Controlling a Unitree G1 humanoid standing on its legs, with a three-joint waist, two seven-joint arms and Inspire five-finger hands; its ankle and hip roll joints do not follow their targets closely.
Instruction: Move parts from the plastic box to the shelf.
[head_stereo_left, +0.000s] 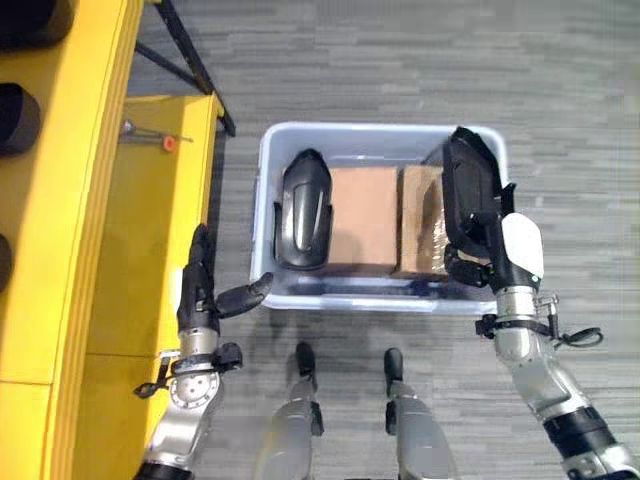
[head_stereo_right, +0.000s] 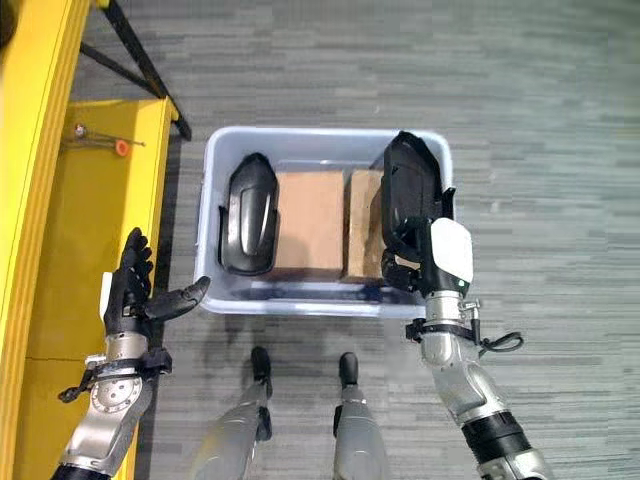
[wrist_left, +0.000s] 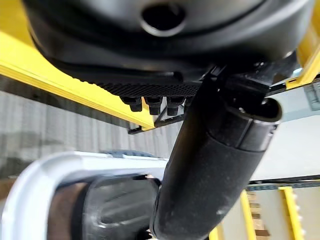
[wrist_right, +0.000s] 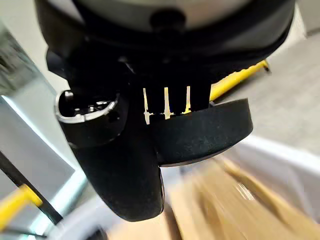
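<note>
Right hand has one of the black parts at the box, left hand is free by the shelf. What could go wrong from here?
The right hand is curled around the long black moulded plastic part near one end, so it may swing or slip as it lifts.

That part hangs over the far-right corner of the pale blue plastic box beside brown cardboard blocks; it could catch the rim.

The open left hand sits between the box and the yellow shelf, in the likely carry path.

Warehouse: yellow shelf; grey carpet
</note>
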